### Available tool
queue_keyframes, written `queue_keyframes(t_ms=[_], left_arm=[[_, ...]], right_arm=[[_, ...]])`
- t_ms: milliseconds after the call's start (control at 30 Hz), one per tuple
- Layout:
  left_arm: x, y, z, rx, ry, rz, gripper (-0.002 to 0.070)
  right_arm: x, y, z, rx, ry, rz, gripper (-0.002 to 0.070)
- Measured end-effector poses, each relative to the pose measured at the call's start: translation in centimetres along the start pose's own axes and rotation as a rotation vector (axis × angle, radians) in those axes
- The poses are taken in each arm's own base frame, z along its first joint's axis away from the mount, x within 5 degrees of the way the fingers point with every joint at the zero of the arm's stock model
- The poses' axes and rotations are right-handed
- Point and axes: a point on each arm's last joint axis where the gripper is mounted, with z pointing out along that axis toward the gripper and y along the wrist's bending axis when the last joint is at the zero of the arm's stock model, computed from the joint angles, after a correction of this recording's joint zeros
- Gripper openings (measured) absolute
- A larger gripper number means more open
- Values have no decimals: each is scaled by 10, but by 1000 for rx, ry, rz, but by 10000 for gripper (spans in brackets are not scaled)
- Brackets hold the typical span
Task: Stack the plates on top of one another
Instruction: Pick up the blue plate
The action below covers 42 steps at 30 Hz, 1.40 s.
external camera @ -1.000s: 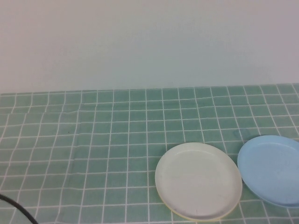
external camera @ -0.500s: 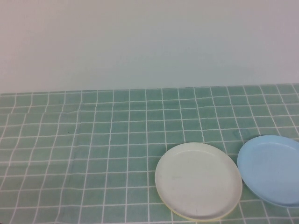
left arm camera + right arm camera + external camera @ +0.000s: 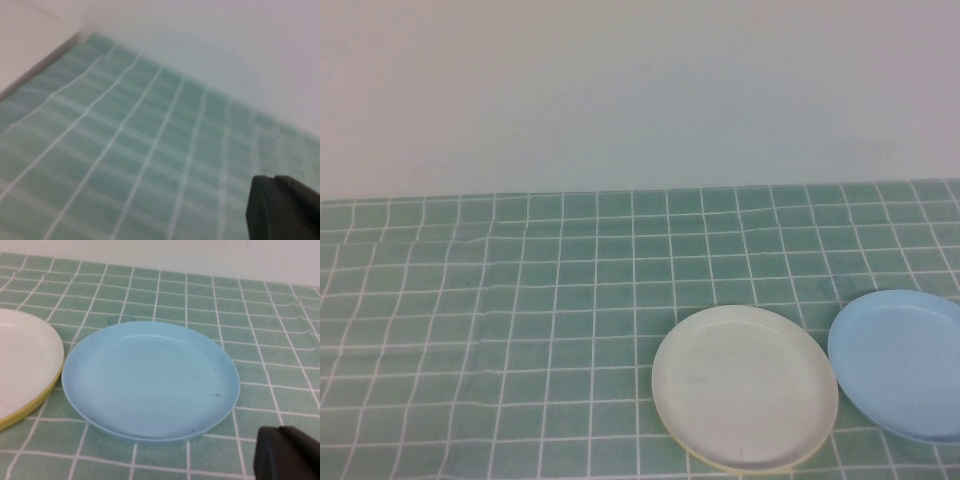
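- Plates: white plate [image 3: 745, 385] sits on yellow plate [image 3: 30, 402]; blue plate [image 3: 150, 377] lies just beside, unstacked.
- Left claw [image 3: 282, 207] and right claw [image 3: 287, 452]: both pressed together, empty, well above the tabletop [image 3: 520, 320].
- Risk: a low rim may slip from the pinch, or the stack gets nudged.

My high camera sits raised on the robot's side, angled down across the checked cloth [image 3: 520, 300] to the bare wall [image 3: 620, 90]; neither arm shows in it. I see the white plate [image 3: 745, 385] near the lower edge and the blue plate [image 3: 905, 365] cut by the right edge.

Left wrist camera rides well above the cloth [image 3: 125, 150], facing the wall; the left gripper [image 3: 282, 207] intrudes at a corner. It shares only cloth and wall with the high view.

Right wrist camera looks down close at the blue plate [image 3: 150, 377], white plate [image 3: 22, 365] beside, right gripper [image 3: 287, 452] at the corner. Both plates are shared with the high view.
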Motion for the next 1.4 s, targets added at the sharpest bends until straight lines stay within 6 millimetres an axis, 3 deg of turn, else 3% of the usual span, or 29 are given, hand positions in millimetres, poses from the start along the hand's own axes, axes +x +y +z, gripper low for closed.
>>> queue_keyframes(t_ms=[133, 267, 467, 1200, 1400], left_arm=[[7, 6, 0, -51, 79, 79, -1], [10, 2, 0, 32, 111, 152, -1], [10, -4, -1, 134, 118, 154, -1], [10, -4, -1, 135, 118, 154, -1], [10, -4, -1, 135, 118, 154, -1]], right_arm=[[0, 0, 0, 0, 0, 0, -2], [0, 0, 0, 0, 0, 0, -2], [0, 0, 0, 0, 0, 0, -2], [0, 0, 0, 1, -4, -2, -2], [-15, 3, -1, -47, -158, 130, -2]])
